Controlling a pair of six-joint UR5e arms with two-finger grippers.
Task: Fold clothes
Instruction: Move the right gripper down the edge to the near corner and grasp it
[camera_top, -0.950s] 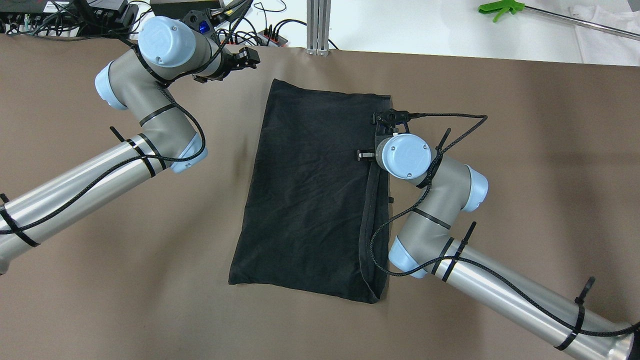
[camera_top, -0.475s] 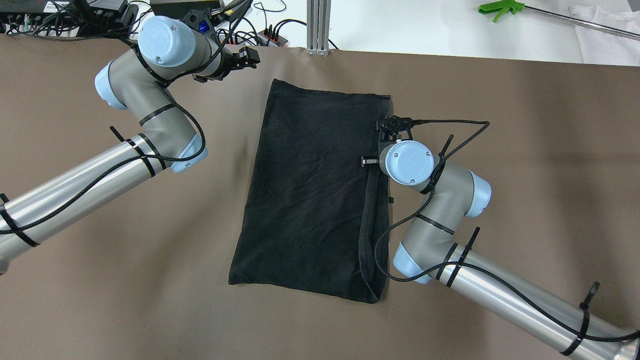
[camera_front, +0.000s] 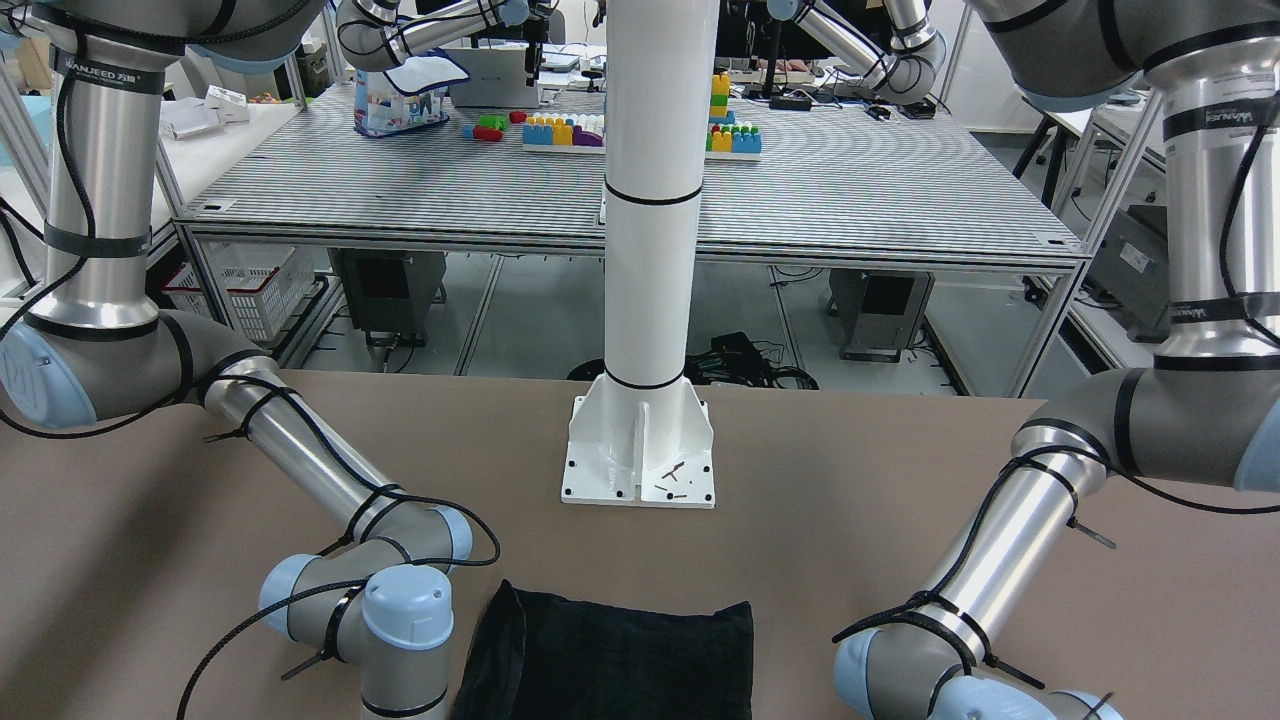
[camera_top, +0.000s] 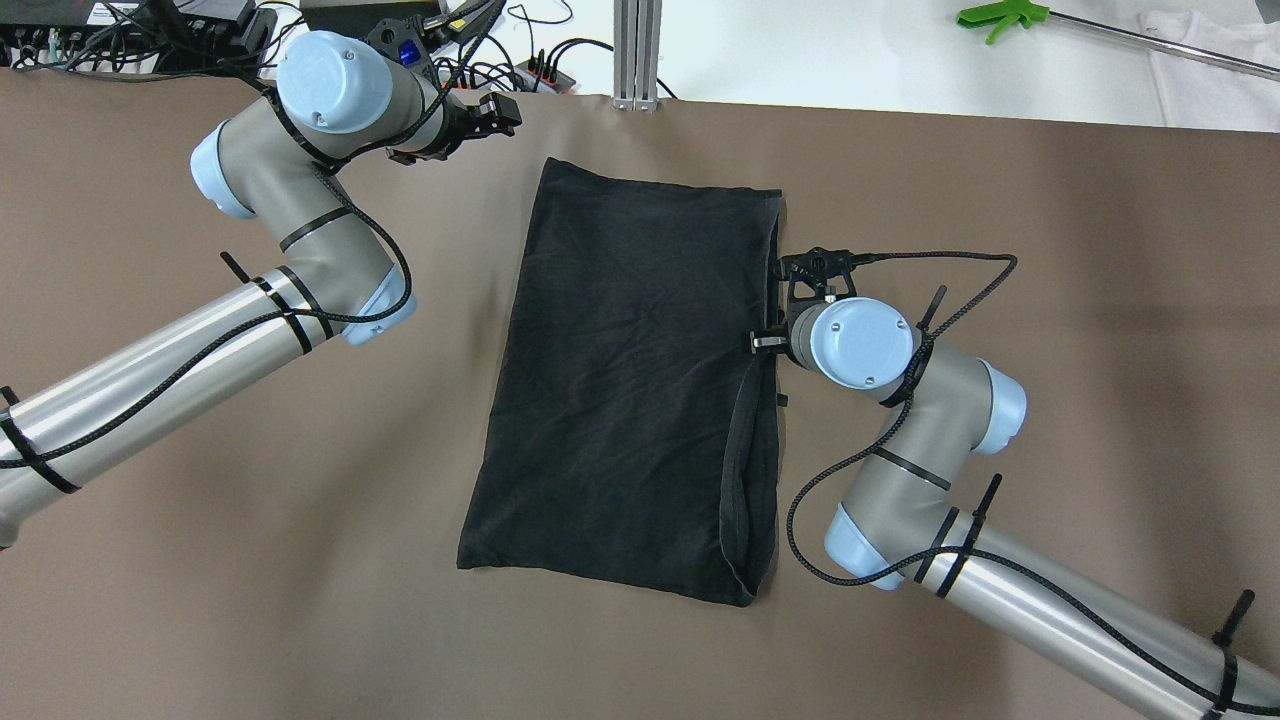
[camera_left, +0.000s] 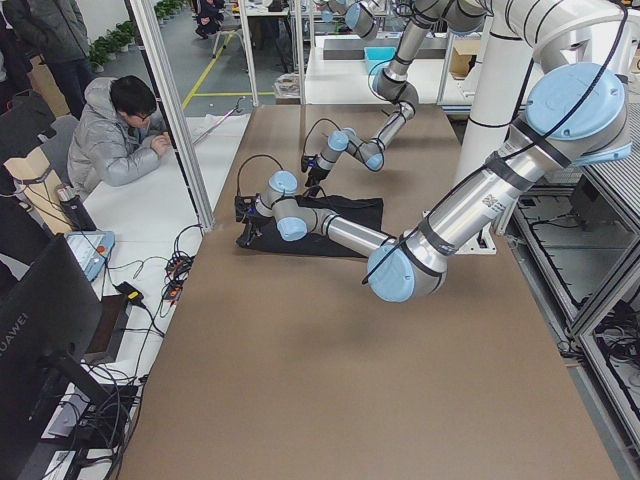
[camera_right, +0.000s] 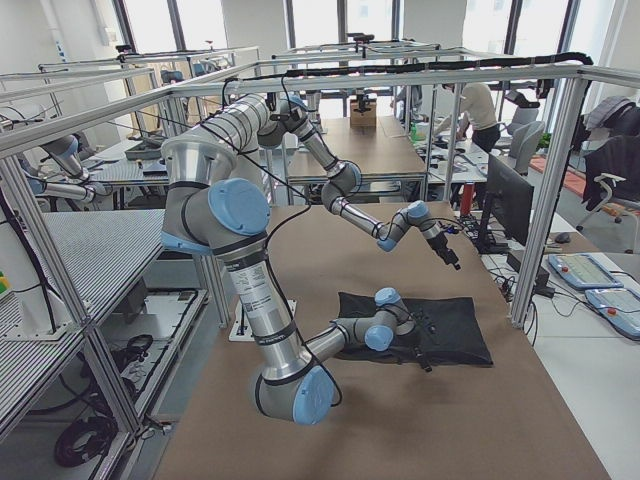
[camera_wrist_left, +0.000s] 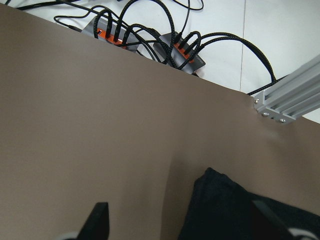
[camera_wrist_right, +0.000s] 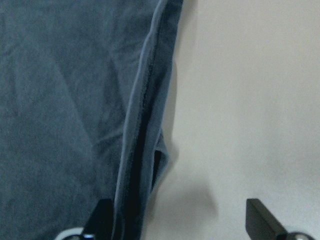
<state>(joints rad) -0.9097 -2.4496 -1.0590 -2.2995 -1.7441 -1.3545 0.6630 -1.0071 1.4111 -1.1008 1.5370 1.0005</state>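
Observation:
The black cloth (camera_top: 630, 380) lies flat on the brown table, folded, with a doubled hem along its right edge. It also shows in the front view (camera_front: 620, 650). My right gripper (camera_wrist_right: 182, 225) is open and empty, low over that right edge. One of its fingertips (camera_wrist_right: 102, 215) is over the hem (camera_wrist_right: 145, 125) and the other is over bare table. In the overhead view the right wrist (camera_top: 850, 340) hides it. My left gripper (camera_top: 497, 112) is open and empty beyond the cloth's far left corner (camera_wrist_left: 225, 205), apart from it.
The white pillar's base plate (camera_front: 640, 450) stands at the table's near side. Power strips with cables (camera_top: 540, 75) and an aluminium post (camera_top: 637, 50) sit at the far edge. A person (camera_left: 120, 130) sits beside the table.
My right arm has moved to the right and slightly nearer, from over the cloth to its right edge. The left arm and the cloth have not moved.

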